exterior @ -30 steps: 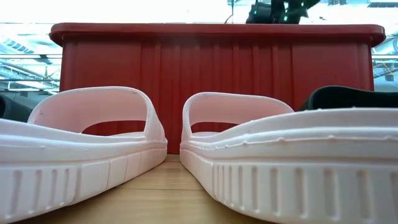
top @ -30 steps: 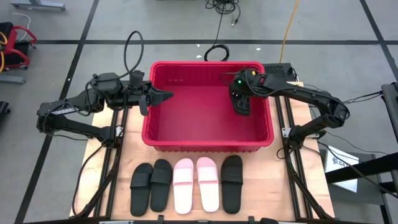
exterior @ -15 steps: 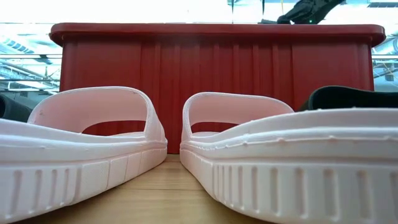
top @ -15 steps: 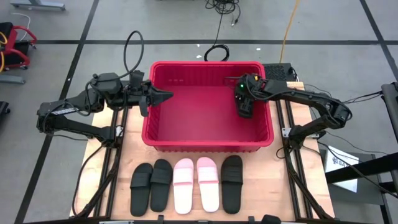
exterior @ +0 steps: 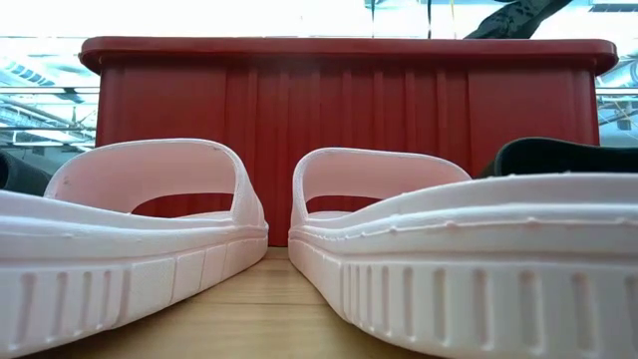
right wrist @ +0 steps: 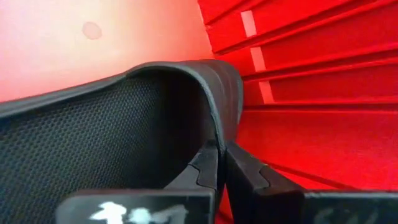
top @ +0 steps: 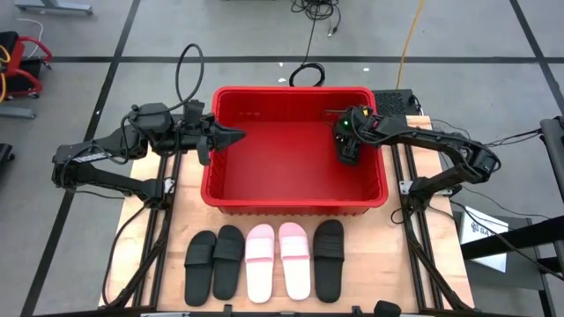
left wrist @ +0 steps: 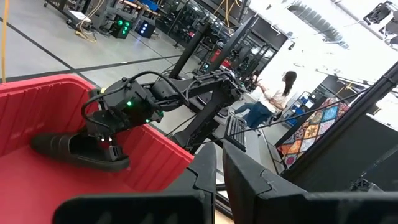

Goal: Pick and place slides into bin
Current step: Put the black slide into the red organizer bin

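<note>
The red bin [top: 264,172] stands mid-table. Inside it, by its right wall, my right gripper [top: 345,151] is shut on a black slide [top: 345,143], which the left wrist view shows low in the bin as the black slide [left wrist: 68,148]. My left gripper [top: 240,136] hovers shut and level over the bin's left rim, holding nothing. Five slides lie sole-down in a row at the table's near edge: two black [top: 214,262], two pink [top: 278,261] and one black [top: 330,259]. My right gripper pinches the black slide's strap at its edge [right wrist: 219,118] between its two fingers [right wrist: 202,169]. The fingers come from above, slanting down into the bin. The slide hangs roughly level below the gripper; whether its sole touches the bin's floor, I cannot tell.
The bin's tall ribbed wall [exterior: 349,130] rises just behind the two pink slides [exterior: 150,229] in the low view. Bare wooden tabletop [top: 141,229] lies left and right of the slide row. A person [left wrist: 273,93] stands in the room beyond the table.
My right gripper has sunk into the bin with the black slide, dropping behind the rim in the low view and shifting slightly toward the bin's right wall. It stays shut on the strap.
</note>
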`<state>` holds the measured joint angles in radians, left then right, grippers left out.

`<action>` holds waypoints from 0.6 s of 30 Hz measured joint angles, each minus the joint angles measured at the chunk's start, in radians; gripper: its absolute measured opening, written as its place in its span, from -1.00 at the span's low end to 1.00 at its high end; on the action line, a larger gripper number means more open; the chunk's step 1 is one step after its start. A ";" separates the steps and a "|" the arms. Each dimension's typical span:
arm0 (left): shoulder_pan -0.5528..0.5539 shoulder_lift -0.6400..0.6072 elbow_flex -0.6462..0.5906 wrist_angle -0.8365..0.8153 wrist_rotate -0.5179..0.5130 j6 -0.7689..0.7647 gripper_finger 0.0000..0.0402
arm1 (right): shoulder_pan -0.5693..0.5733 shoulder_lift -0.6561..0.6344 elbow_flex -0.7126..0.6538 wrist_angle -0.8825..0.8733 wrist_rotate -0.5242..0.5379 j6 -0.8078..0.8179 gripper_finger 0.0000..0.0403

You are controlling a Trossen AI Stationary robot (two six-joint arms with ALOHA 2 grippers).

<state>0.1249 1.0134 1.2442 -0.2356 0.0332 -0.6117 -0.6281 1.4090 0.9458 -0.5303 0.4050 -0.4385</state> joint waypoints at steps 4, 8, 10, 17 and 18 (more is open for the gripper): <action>0.000 0.000 0.000 0.000 0.001 -0.007 -0.87 | 0.000 0.001 -0.005 0.026 0.001 0.000 -0.98; 0.000 0.000 0.000 0.000 0.001 -0.007 -0.87 | -0.001 0.002 -0.006 0.064 -0.008 0.005 -0.98; 0.000 0.000 0.000 0.000 0.001 -0.007 -0.87 | -0.002 0.007 -0.006 0.075 -0.026 0.004 -0.98; 0.000 0.000 0.000 0.001 0.002 -0.019 -0.87 | -0.011 0.033 -0.014 0.055 -0.116 0.017 -0.93; 0.000 0.000 0.000 0.001 0.003 -0.020 -0.87 | -0.012 0.038 -0.013 0.048 -0.115 0.016 -0.92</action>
<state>0.1247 1.0138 1.2442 -0.2348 0.0358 -0.6319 -0.6403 1.4467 0.9325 -0.4827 0.2903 -0.4225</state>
